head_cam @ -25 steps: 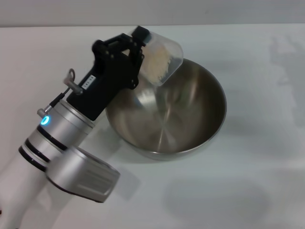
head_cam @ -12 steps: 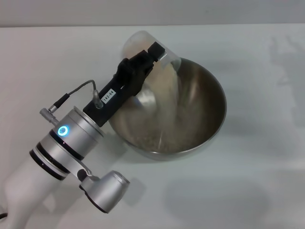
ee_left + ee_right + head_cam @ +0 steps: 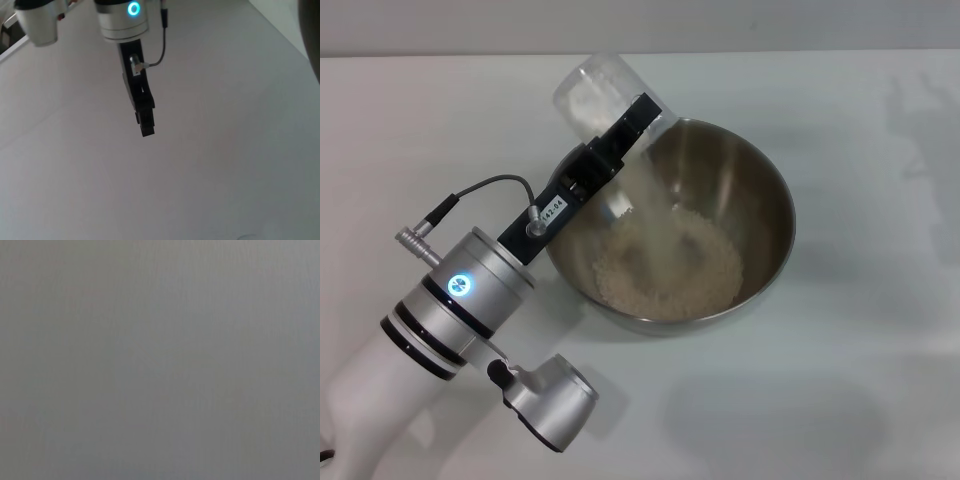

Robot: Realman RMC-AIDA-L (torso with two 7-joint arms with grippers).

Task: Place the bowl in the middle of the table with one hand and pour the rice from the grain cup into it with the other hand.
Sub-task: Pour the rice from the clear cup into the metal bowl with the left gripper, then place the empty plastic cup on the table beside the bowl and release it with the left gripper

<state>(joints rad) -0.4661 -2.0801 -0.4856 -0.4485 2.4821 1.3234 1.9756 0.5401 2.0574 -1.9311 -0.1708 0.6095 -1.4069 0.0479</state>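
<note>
Left end effector (image 3: pixel 632 128), upper centre of the head view, grips the cup (image 3: pixel 596 93) and holds it tipped, mouth down toward the bowl. Surface (image 3: pixel 860 380): white, filling the frame. Bowl (image 3: pixel 760 190): steel, standing at frame centre, touching nothing but the surface. Left arm (image 3: pixel 450 310) enters from the lower left. Rice (image 3: pixel 700 270) lies heaped on the bowl floor; a thin stream falls from the cup, and a little remains inside it. Right end effector: out of view.
</note>
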